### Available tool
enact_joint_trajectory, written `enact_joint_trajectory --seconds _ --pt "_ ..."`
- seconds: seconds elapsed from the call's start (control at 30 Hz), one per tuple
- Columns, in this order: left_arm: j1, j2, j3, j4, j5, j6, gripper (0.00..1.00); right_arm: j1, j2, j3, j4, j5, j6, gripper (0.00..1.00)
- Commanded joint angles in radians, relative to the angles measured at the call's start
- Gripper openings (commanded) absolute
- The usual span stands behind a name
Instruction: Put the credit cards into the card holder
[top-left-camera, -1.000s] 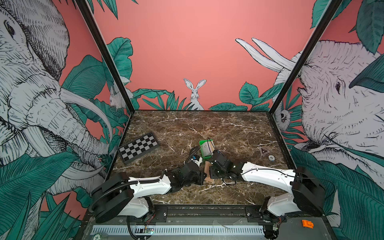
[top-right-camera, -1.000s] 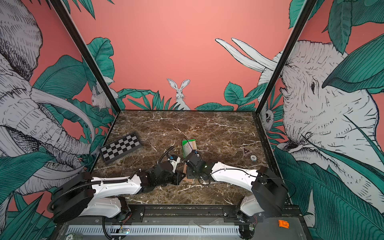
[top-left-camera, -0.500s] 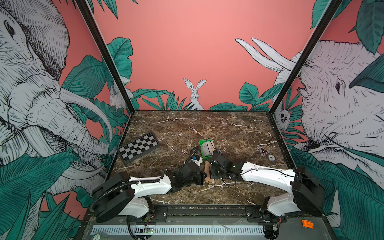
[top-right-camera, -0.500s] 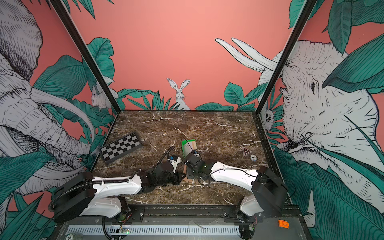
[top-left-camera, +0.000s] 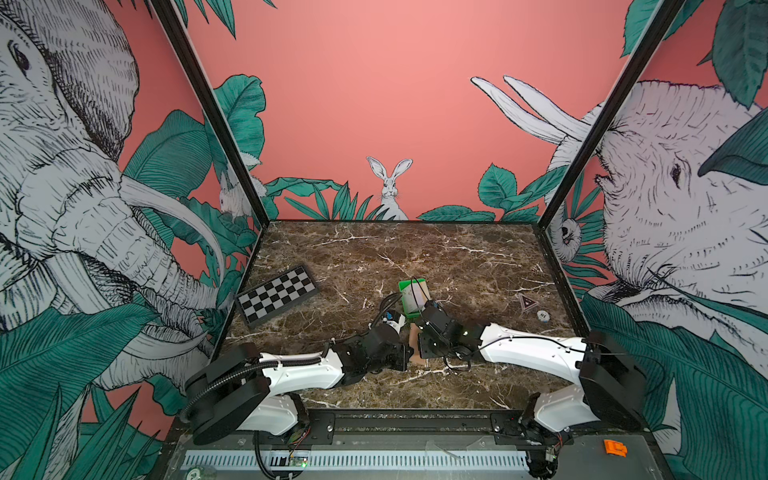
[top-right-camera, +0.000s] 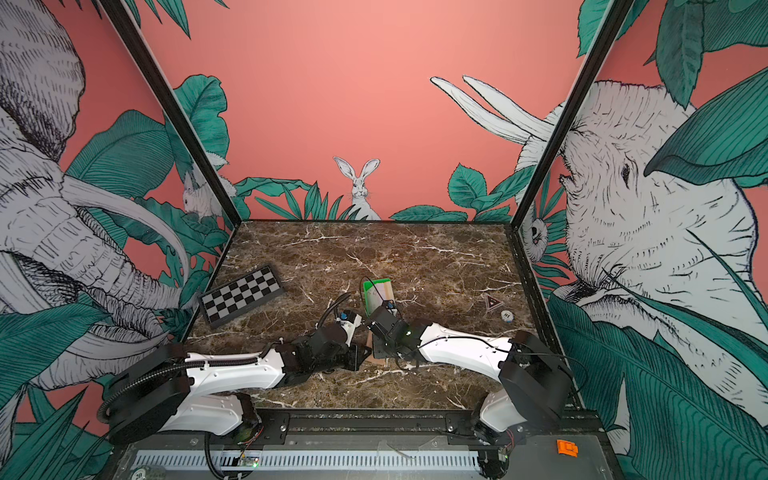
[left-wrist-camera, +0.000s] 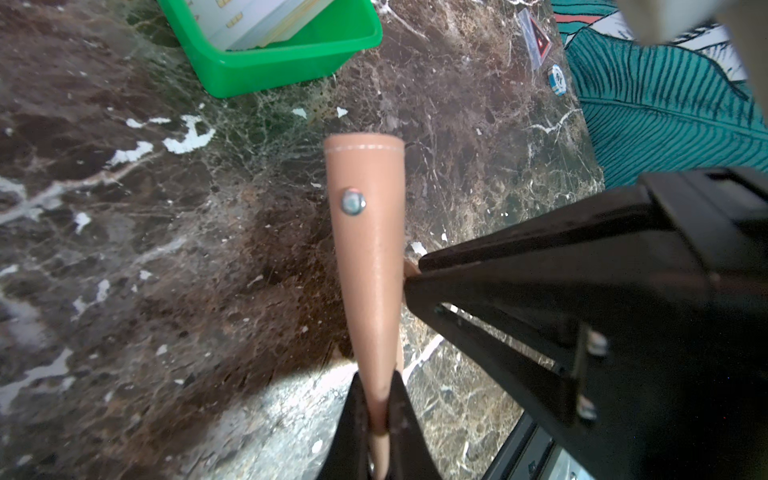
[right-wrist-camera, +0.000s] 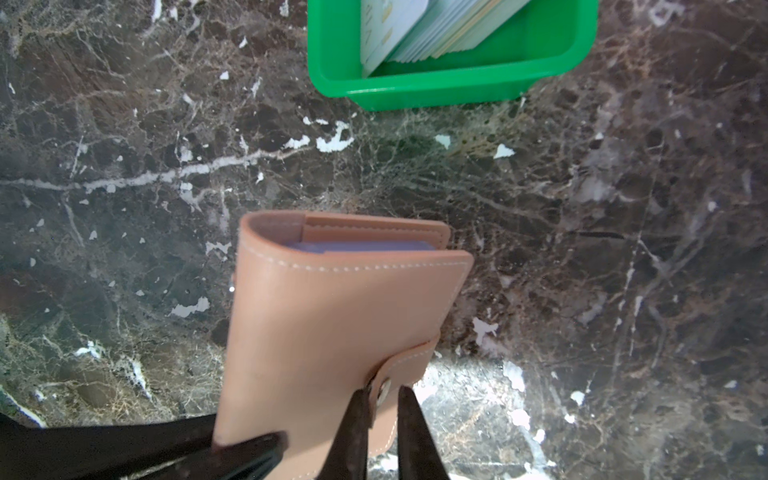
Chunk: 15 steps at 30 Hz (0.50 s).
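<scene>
Left wrist view: the left gripper (left-wrist-camera: 377, 384) is seen clamped on the tan leather-like booklet card holder (left-wrist-camera: 370, 266). In the right wrist view the right gripper (right-wrist-camera: 383, 392) is set narrowly astride its snapped strap (right-wrist-camera: 409, 361), and a pinch cannot be confirmed. Nothing is seen moved since a second ago, so the holder, near the middle of the near edge of the brown marble table (right-wrist-camera: 124, 166), is judged unopened; the whitish credit cards (right-wrist-camera: 436, 33) are left in the green plastic tray (right-wrist-camera: 457, 83) beyond.

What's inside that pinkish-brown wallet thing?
Between the covers of the card holder only the top edge of the bluish plastic sleeves shows. The holder is folded closed, so its cover hides whether the sleeves are full or empty.
</scene>
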Motion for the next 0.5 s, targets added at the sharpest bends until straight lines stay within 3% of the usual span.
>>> enact_joint_trajectory --seconds 0.0,0.47 --pt "-0.009 -0.005 0.026 0.021 -0.01 -0.01 0.0 0.005 0.009 0.009 0.011 0.008 -0.003 0.17" --pt "-0.01 -0.006 0.023 0.022 -0.013 -0.013 0.0 0.006 0.008 0.018 -0.028 0.044 0.003 0.08"
